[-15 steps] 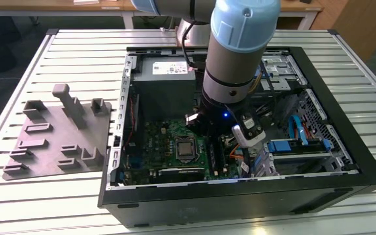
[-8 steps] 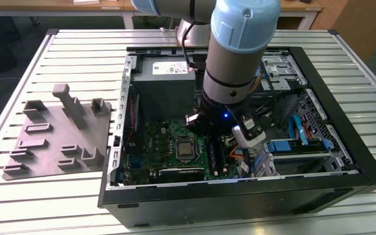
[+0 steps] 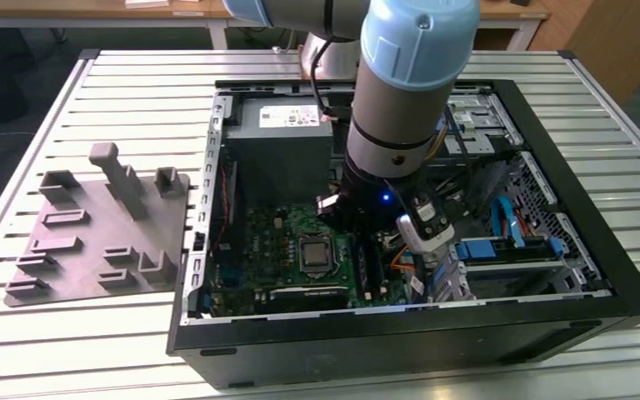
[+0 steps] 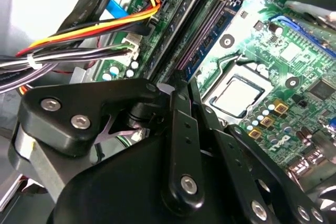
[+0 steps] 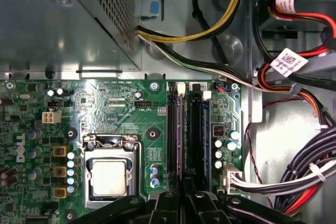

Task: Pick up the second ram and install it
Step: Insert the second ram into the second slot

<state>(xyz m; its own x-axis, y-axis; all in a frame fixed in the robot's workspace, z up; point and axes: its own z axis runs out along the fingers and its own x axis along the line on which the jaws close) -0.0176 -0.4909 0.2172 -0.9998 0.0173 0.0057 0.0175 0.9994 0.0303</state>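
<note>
My gripper (image 4: 185, 83) reaches down into the open computer case (image 3: 409, 329), over the motherboard's long black memory slots (image 5: 195, 129). In the second wrist view the second ram (image 4: 207, 38), a thin dark stick with bluish marks, runs out from between the black fingers (image 4: 178, 129), standing on edge along the slot nearest the processor socket (image 4: 236, 93). The fingers are shut on its near end. Whether it is fully seated in the slot I cannot tell. In the exterior view the gripper (image 3: 353, 225) hangs low beside the socket (image 3: 314, 254).
A grey fixture plate (image 3: 97, 233) with upright blocks lies on the slatted table at the exterior view's left. Cable bundles (image 5: 310, 171) crowd one side of the slots, the power supply (image 3: 281, 125) sits at the case's far end, and drive bays (image 3: 509, 250) fill the exterior view's right.
</note>
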